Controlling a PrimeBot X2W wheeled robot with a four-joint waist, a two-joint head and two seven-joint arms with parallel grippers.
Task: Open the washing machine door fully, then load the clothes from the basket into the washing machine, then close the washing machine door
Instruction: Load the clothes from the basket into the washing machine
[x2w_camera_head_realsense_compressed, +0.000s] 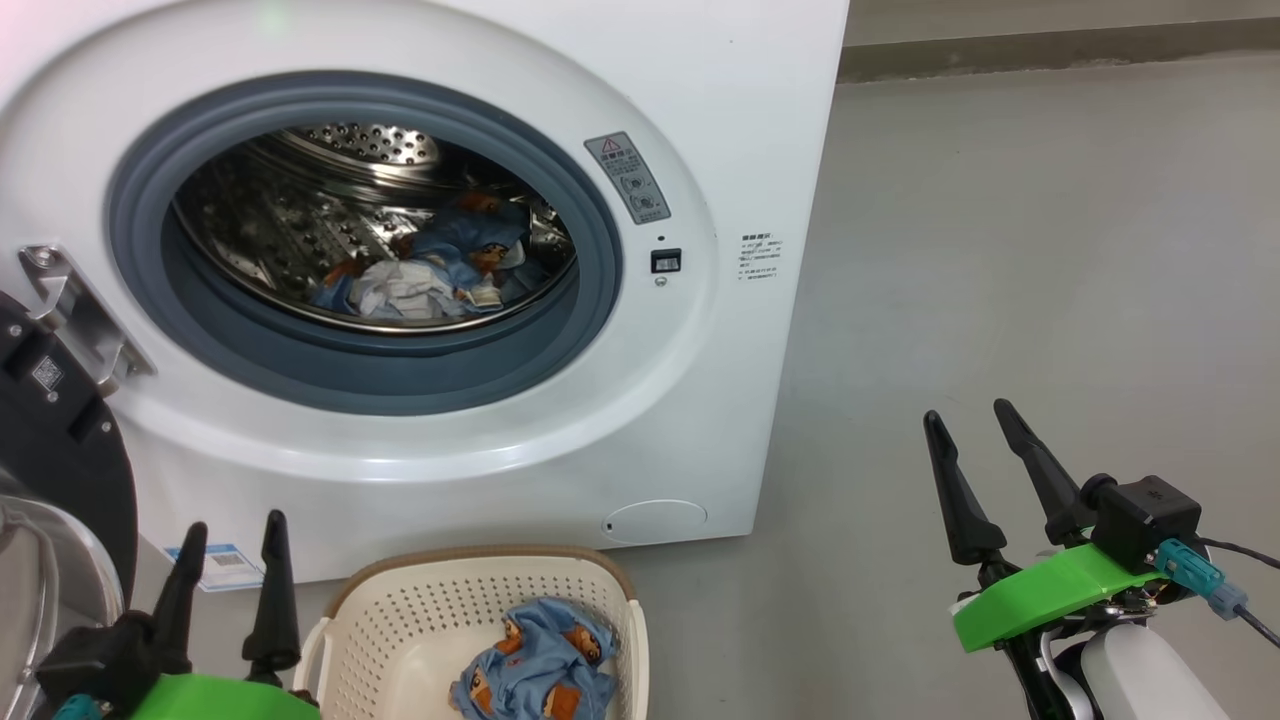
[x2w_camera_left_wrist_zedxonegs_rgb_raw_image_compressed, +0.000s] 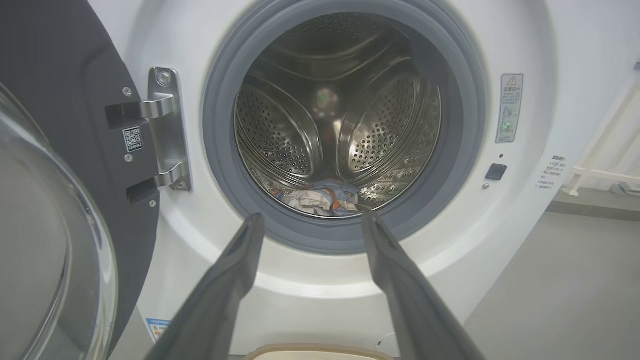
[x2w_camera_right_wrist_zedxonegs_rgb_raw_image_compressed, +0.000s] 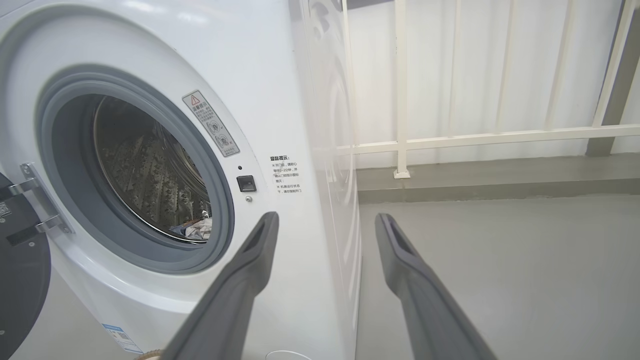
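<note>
In your head view the door (x2w_camera_head_realsense_compressed: 55, 450) stands swung wide open at 8 o'clock, with its black rim and glass bowl turned toward you. It hangs on a steel hinge (x2w_camera_head_realsense_compressed: 80, 310) at the left side of the washer (x2w_camera_head_realsense_compressed: 720, 120).

Your left tool (x2w_camera_head_realsense_compressed: 235, 525) sits at 7 o'clock with its fingers pointing up, spread wide and holding nothing. Its wrist view looks between the two fingers straight into the drum (x2w_camera_left_wrist_zedxonegs_rgb_raw_image_compressed: 280, 130).

Just right of that tool, at 6 o'clock, the basket (x2w_camera_head_realsense_compressed: 400, 610) stands on the floor (x2w_camera_head_realsense_compressed: 1050, 250) close in front of the washer. Whether the two touch, you cannot tell. One crumpled piece of the clothes (x2w_camera_head_realsense_compressed: 540, 660), blue with orange-brown faces, lies in the bottom of the basket toward its right side.

Above the basket, the washer's mouth spans 10 to 12 o'clock, ringed by the grey gasket (x2w_camera_head_realsense_compressed: 380, 370). A pile (x2w_camera_head_realsense_compressed: 430, 270) of the same print, mixed with some white cloth, rests low in the drum toward the front.

Your right tool (x2w_camera_head_realsense_compressed: 968, 412) is at 4 o'clock over bare floor, well apart from the washer. Its fingers are also spread wide and it holds nothing. Its wrist view points past the washer's right front corner, with a pale railing (x2w_camera_right_wrist_zedxonegs_rgb_raw_image_compressed: 400, 90) at 1 o'clock.
</note>
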